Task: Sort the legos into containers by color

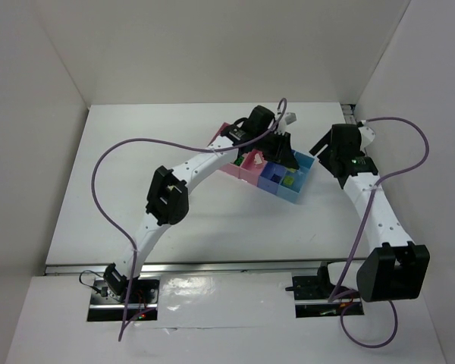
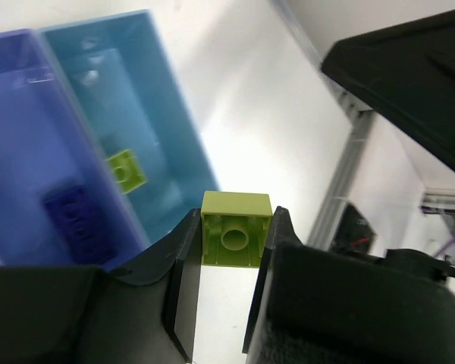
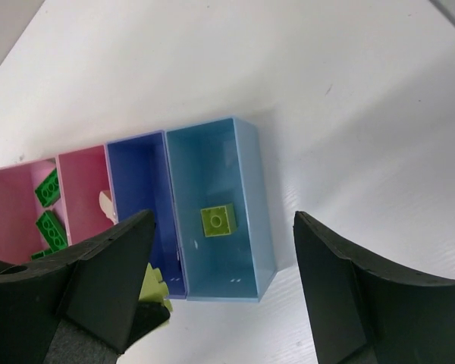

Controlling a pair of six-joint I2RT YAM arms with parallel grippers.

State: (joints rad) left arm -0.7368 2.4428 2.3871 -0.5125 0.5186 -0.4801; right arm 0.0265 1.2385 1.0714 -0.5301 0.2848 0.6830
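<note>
Right wrist view: joined row of small open rectangular plastic bins (image 3: 136,136) on the white counter (image 3: 326,91).
- Wide pink bin (image 3: 7,220): dark green studded bricks (image 3: 48,187), at least two, a third partly hidden.
- Narrow pink bin (image 3: 80,174): one beige piece (image 3: 104,205), half hidden by a finger.
- Blue bin (image 3: 136,189): the left wrist view shows one dark blue studded brick (image 2: 74,220) on its floor.
- Light blue bin (image 3: 235,167): one yellow-green studded brick (image 3: 216,221), hollow underside up, lying alone mid-floor.

Right pincer (image 3: 221,243) hangs beside the light blue bin, fingers spread wide, nothing between them.

Left pincer (image 2: 235,231) is clamped on a second yellow-green brick (image 2: 236,205), hollow underside towards its camera. That brick is off the corner of the light blue bin, with bare counter behind it.

In the top external view only the left arm is over the row, covering much of the pink end. Purple cables (image 1: 136,144) loop above the counter. In the left wrist view, a black housing (image 2: 417,68) fills the upper right.
</note>
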